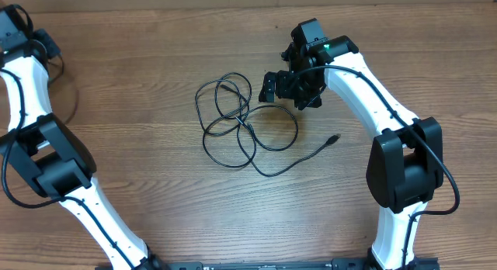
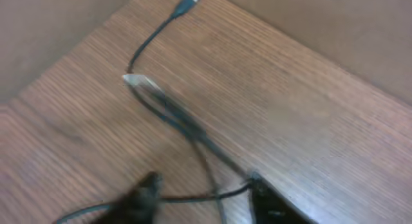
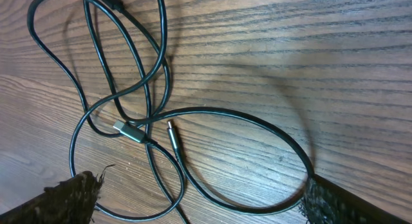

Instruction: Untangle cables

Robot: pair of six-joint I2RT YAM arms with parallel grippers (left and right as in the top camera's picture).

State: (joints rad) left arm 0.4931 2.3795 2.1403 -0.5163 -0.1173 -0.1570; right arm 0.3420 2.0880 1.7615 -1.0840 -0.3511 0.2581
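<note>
A wooden table (image 1: 163, 216) with brown, streaky grain fills the overhead view. A dark strip (image 1: 256, 265) runs along its near edge. Past a table corner in the left wrist view lies a plain tan surface (image 2: 45, 37).

Looking past wide-spread claw (image 3: 203, 188) at cables (image 3: 219, 110) looped and crossed on worktop (image 3: 322, 56), silvery plug (image 3: 129, 130) at the crossing.

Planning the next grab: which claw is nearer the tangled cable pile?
Right. Right claw hovers at the edge of the cable pile; left claw is far off at a table corner.
</note>
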